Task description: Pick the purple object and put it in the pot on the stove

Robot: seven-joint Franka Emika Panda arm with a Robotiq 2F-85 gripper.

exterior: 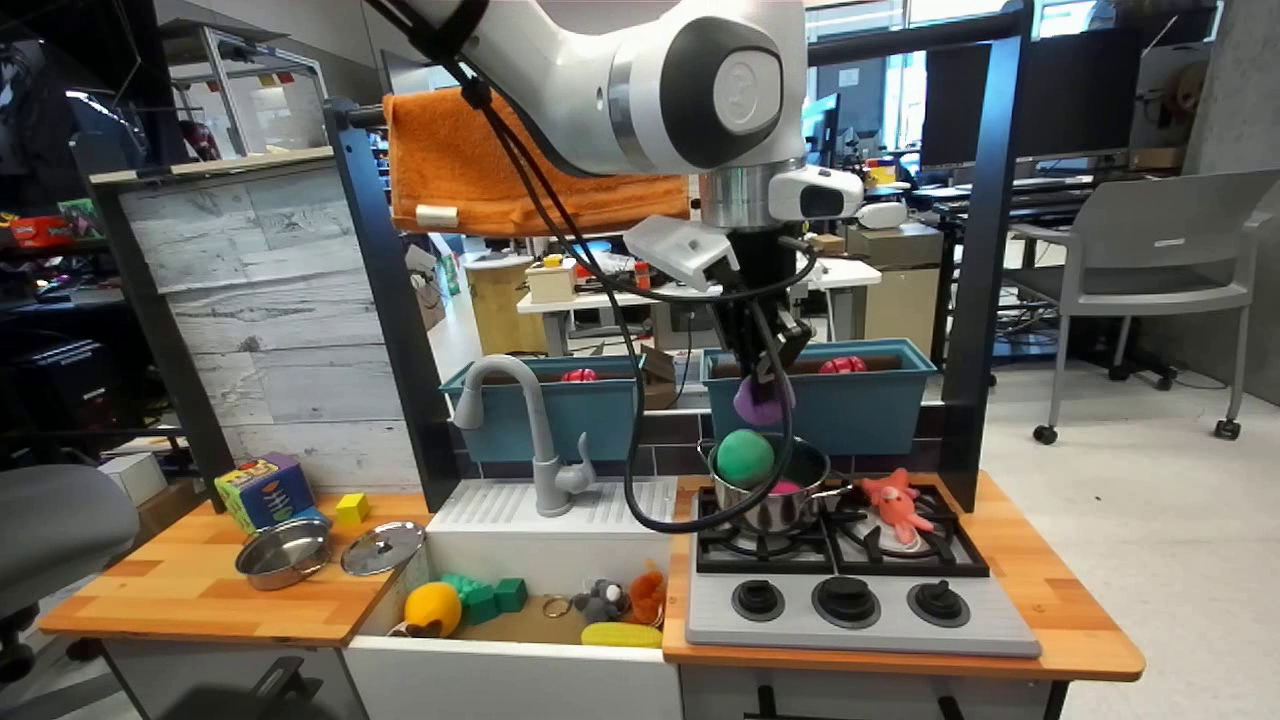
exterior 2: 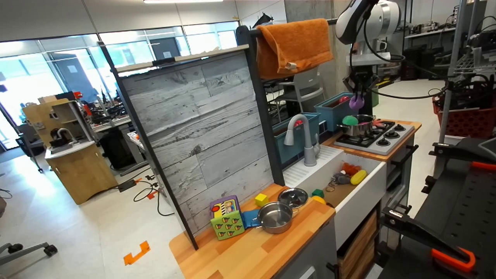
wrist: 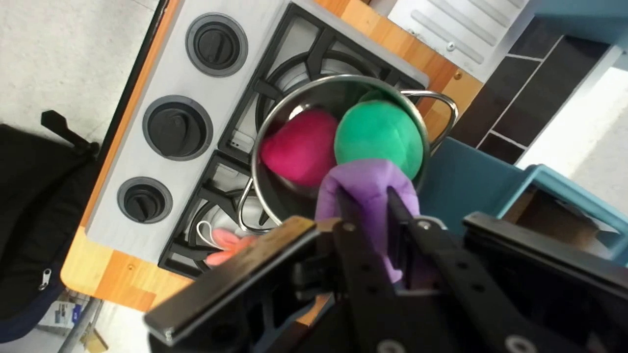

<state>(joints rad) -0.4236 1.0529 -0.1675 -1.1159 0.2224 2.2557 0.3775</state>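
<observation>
The purple object (exterior: 757, 407) is pinched between the fingers of my gripper (exterior: 764, 378), which is shut on it. It hangs just above the pot (exterior: 778, 515), and also shows above the pot (exterior 2: 357, 129) in an exterior view (exterior 2: 357, 101). In the wrist view, the purple object (wrist: 365, 176) bulges around the fingertips (wrist: 367, 196) and covers part of the pot's opening. The shiny metal pot (wrist: 338, 78) holds a green ball (wrist: 378, 135) and a pink piece (wrist: 304, 147). The pot stands on a burner of the stove (exterior: 705, 615).
A coral starfish toy (exterior: 897, 505) lies on the burner beside the pot. A teal planter (exterior: 870, 415) stands close behind the stove. The sink (exterior: 510, 655) with several toys and a grey faucet (exterior: 540, 440) are beside it. A black cable loop hangs from the arm.
</observation>
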